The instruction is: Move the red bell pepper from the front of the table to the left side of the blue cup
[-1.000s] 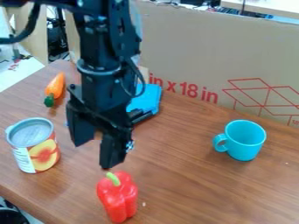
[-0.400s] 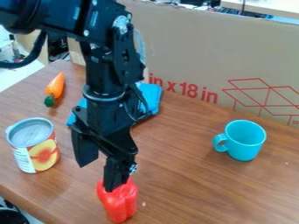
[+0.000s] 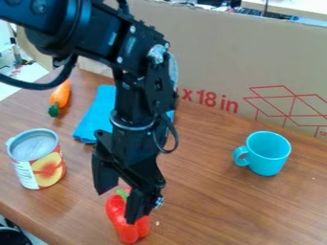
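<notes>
My black gripper [image 3: 117, 206] hangs down left of the view's middle, its two fingers spread apart with a gap between them. One finger stands in front of a red bell pepper [image 3: 124, 226] with a green stem, hiding part of it. Whether finger and pepper touch, I cannot tell. The pepper is upright near the table's front. To the left is a can [image 3: 37, 160] with fruit on its label. A turquoise mug [image 3: 267, 154] stands at the right, handle toward the left. Behind the arm lies a blue cloth-like thing [image 3: 96, 115], partly hidden.
An orange carrot [image 3: 60, 97] with a green end lies at the back left of the wooden table [image 3: 211, 206]. A large cardboard sheet [image 3: 217, 52] with red print stands along the back edge. The table's left front edge slopes across the lower left.
The gripper has come down and toward the front, then slightly right, and now overlaps the pepper. More of the blue thing shows left of the arm. The other objects have kept their places.
</notes>
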`<state>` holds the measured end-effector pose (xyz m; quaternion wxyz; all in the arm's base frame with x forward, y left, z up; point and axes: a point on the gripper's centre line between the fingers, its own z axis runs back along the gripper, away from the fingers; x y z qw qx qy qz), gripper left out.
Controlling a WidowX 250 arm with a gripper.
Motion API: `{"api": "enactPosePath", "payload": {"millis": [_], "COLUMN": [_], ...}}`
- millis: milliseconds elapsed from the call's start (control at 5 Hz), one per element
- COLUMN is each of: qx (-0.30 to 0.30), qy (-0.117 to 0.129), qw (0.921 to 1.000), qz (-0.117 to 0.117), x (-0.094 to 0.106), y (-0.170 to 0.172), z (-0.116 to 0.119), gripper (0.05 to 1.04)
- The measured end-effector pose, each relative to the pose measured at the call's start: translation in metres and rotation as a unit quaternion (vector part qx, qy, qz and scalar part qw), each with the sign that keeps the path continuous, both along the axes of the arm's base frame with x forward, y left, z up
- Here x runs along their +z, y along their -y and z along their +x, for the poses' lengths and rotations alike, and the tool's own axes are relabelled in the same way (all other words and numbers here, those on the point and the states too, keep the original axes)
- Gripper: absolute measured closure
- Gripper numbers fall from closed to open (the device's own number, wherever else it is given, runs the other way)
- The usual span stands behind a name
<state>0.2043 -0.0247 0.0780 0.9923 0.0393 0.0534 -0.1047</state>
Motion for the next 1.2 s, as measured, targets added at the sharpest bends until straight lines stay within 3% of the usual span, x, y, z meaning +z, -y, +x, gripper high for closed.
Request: {"api": "enactPosePath", "payload": {"millis": [600, 800, 1200], "qx": [0.000, -0.002, 0.009], "qy": [-0.003, -0.002, 0.000], "qw": [1.0000, 1.0000, 0.9998], "qz": [0.004, 0.000, -0.017], "x": [-0.0028, -0.0017, 0.0031], "y": [0.0040, 0.0052, 0.0020], "z": [0.0043, 0.0056, 0.0051], "gripper": [0.084, 0.133, 0.714]}}
